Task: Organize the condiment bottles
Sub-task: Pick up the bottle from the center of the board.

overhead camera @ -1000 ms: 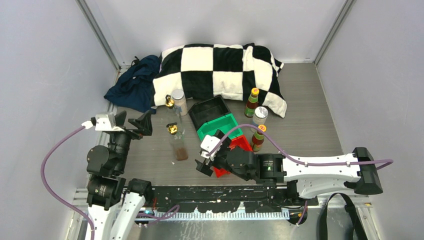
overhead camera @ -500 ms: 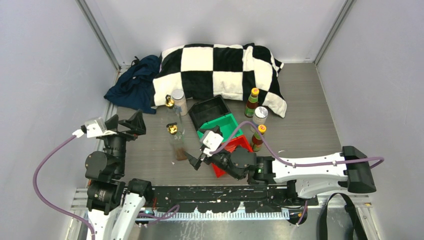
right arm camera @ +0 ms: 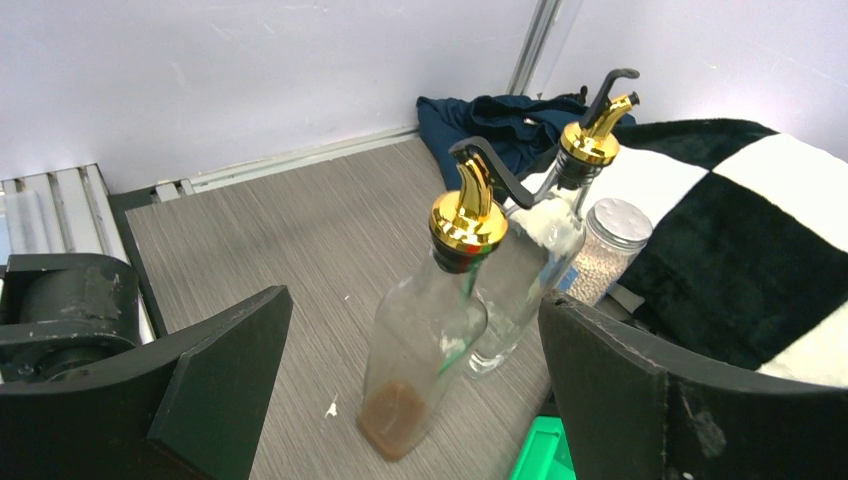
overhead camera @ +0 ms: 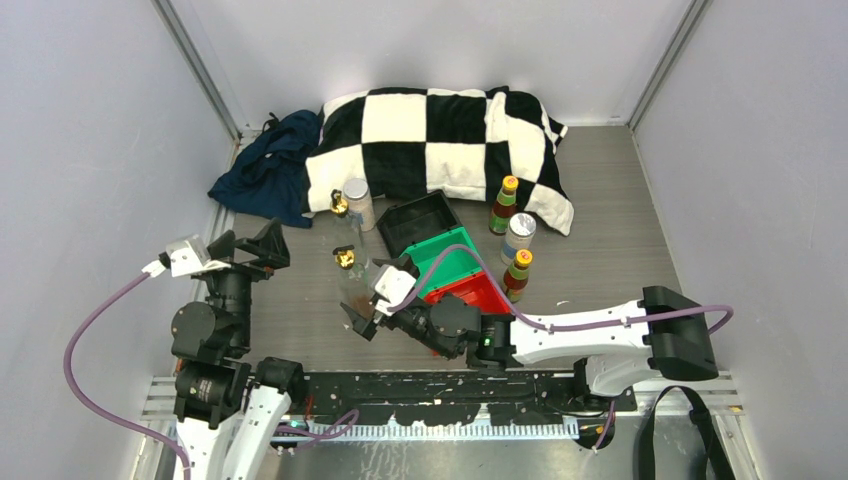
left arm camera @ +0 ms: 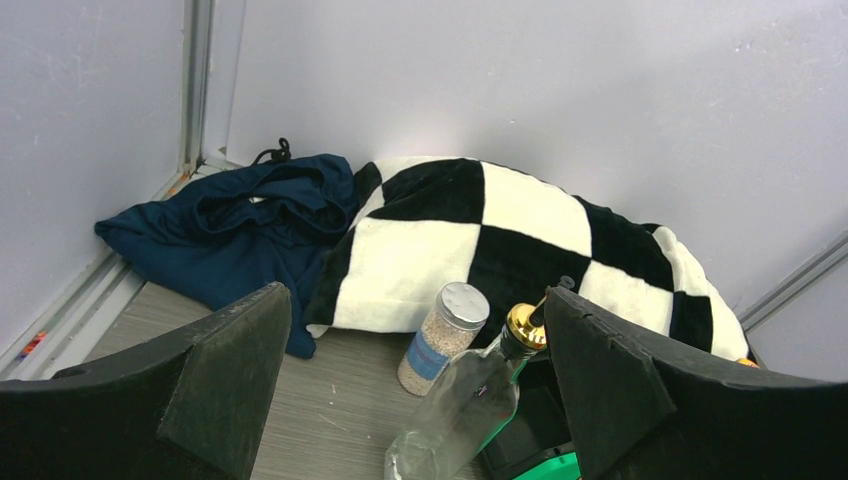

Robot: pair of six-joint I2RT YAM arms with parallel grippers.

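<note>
Two tall clear glass bottles with gold pourers stand left of the bins. The near bottle (overhead camera: pixel 358 290) (right arm camera: pixel 425 340) has brown residue at its bottom. The far bottle (overhead camera: pixel 349 232) (right arm camera: pixel 530 250) (left arm camera: pixel 470 400) is empty. My right gripper (overhead camera: pixel 372 297) (right arm camera: pixel 415 300) is open, with the near bottle in front of it between the fingers, untouched. My left gripper (overhead camera: pixel 248 245) (left arm camera: pixel 415 330) is open and empty, well left of the bottles. One silver-lidded shaker jar (overhead camera: pixel 358 203) (left arm camera: pixel 445 340) stands by the pillow. Another shaker jar (overhead camera: pixel 519 235) stands between two yellow-capped sauce bottles (overhead camera: pixel 504 205) (overhead camera: pixel 517 275).
A black bin (overhead camera: pixel 420 222), a green bin (overhead camera: pixel 450 258) and a red bin (overhead camera: pixel 482 292) sit in a diagonal row mid-table. A checkered pillow (overhead camera: pixel 440 140) and a navy garment (overhead camera: pixel 265 170) lie at the back. White walls close in left, right and back.
My right arm has swung left from over the red bin to the near tall bottle, jaws still open. My left gripper shifted slightly left and back, then held.
</note>
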